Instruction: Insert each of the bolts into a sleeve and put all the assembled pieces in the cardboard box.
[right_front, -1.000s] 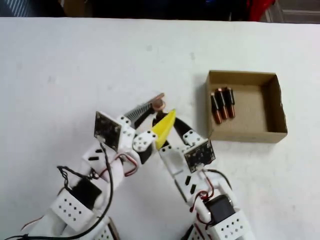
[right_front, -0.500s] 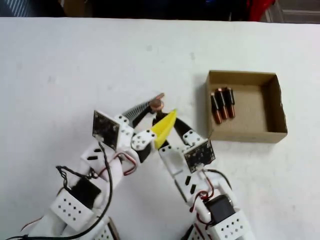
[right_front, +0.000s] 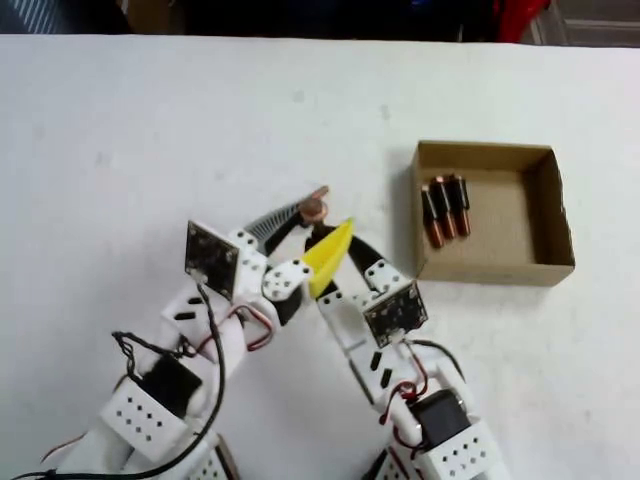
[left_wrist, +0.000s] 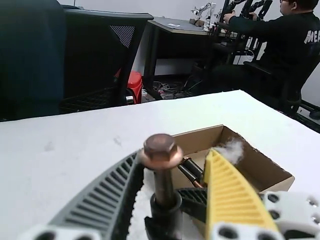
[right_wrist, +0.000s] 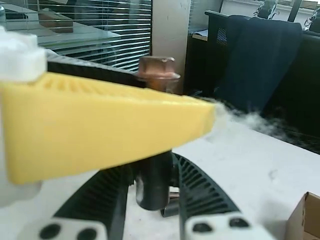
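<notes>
The right gripper (right_front: 305, 215) is closed on a dark cylindrical sleeve (right_wrist: 152, 192), which sits between its two ribbed black fingers (left_wrist: 105, 195). A copper-coloured bolt with a hexagonal head (left_wrist: 160, 150) stands in the mouth of that sleeve. Its shank stands upright across the gripper's fingers and its head lies level with the tip of the left gripper's grey finger. The left gripper (right_front: 338, 240) is just beside the bolt's shank. Whether it is pinching the bolt or has let go cannot be told, as its own yellow finger hides the contact in the right wrist view.

Both grippers meet over the white table (right_front: 150, 120), near the open brown cardboard box (right_front: 555, 210). Three assembled copper-and-black pieces (right_front: 445, 210) lie side by side in the box.

The step in hand looks like the insertion itself. A good length of bare shank shows between head and sleeve, so the bolt seems only partly in. The next move probably calls for pressing the bolt straight along the sleeve's axis until the head seats. The right gripper must hold the sleeve steady meanwhile, and the finished piece then goes to the box.
</notes>
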